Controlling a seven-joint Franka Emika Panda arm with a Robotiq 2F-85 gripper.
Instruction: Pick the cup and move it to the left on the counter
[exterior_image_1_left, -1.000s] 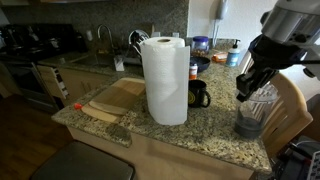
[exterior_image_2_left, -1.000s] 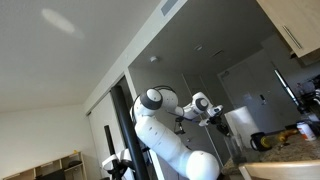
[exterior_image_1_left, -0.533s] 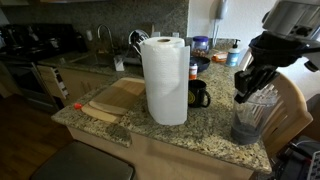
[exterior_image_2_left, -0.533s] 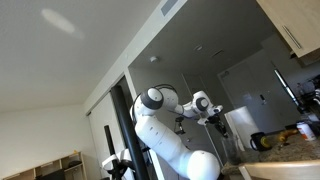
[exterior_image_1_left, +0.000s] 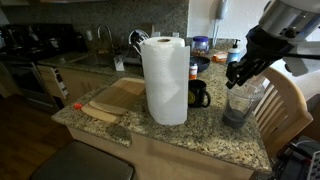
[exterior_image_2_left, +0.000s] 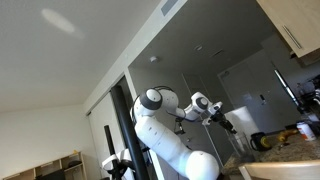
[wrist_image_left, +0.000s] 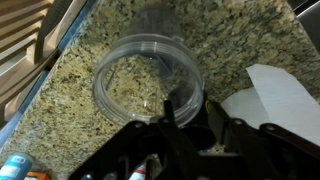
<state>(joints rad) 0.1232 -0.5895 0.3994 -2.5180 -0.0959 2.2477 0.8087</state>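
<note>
Cup (exterior_image_1_left: 238, 108) stands upright near the end of the surface (exterior_image_1_left: 212, 137), well apart from the paper towel roll (exterior_image_1_left: 164, 80) and a short way from the black mug (exterior_image_1_left: 198, 95). A cutting board (exterior_image_1_left: 118, 98) lies beyond the roll.

Wrist view: I look straight down into the cup (wrist_image_left: 140, 85). It is clear, with something dark grey in the bottom, and the speckled surface (wrist_image_left: 90, 40) shows through its side. My jaws straddle the near wall at the rim, one finger inside and one outside. They are opening around that wall, letting go of a pinch grip and not a wrap around the body.

I cannot tell whether the base rests on the stone or hangs just above it. In the exterior view it looks very close either way.

Step in hand, as I judge it: release under way.

Next move calls for:
- a small lift so the fingers do not drag on the cup
- a level slide to my left, with the cup kept upright, since a rim pinch on smooth plastic or glass could let it swing or slip
- a path wide of the mug and the roll
- opening the jaws clear of the wall before I move away
</note>
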